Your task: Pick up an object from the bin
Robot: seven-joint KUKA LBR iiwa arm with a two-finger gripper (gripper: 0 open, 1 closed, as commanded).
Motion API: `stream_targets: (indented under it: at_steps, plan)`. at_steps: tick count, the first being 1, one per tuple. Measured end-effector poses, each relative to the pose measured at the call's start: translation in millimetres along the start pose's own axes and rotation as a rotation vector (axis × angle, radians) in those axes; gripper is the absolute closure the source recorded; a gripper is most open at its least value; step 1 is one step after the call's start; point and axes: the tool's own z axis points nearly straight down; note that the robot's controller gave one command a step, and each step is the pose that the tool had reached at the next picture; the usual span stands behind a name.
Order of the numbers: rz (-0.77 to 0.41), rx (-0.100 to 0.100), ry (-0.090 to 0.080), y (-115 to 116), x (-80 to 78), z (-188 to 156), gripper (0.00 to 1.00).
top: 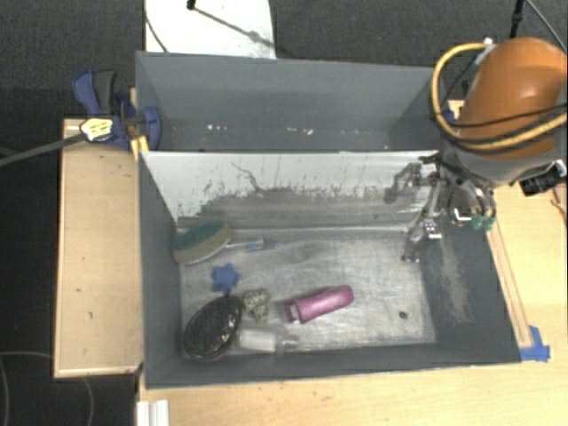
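The bin (461, 291) is dull grey sheet metal with sloping walls. Its flat floor is scuffed and scratched pale, with dark streaks up the far wall.

The tool (415, 242) is a thin metal assembly hanging under a rounded, glossy orange cover (515, 87) that is looped with a yellow cable (437, 91). It sits near the bin's far right corner, above bare floor. I cannot tell whether it is released or clenched.

The loose things lie well apart from it, towards the bin's left and near edges:

- **Magenta tube (318, 303):** the nearest to the tool, a smooth plastic cylinder with a darker cap at its left end. It lies on its side near the middle of the floor, tilted slightly up to the right.
- **Speckled lump (256, 303):** a small, rough, grey-and-tan thing just left of the tube.
- **Black oval thing (213, 327):** this has a glittery, grainy surface and rests in the near left corner.
- **Clear tube-like piece (259, 340):** a pale item lying along the near edge beside the black oval thing.
- **Blue piece (224, 278):** small and irregular, above the black oval thing.
- **Brush (202, 240):** it has an oval teal-and-tan head and a translucent handle pointing right. It lies against the left wall near the far edge.
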Motion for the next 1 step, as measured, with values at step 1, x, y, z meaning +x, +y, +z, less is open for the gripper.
stream_targets:
  at_steps: [1]
  plan:
    - [-0.034,-0.002,0.004,44.7,43.3,74.3,0.0]
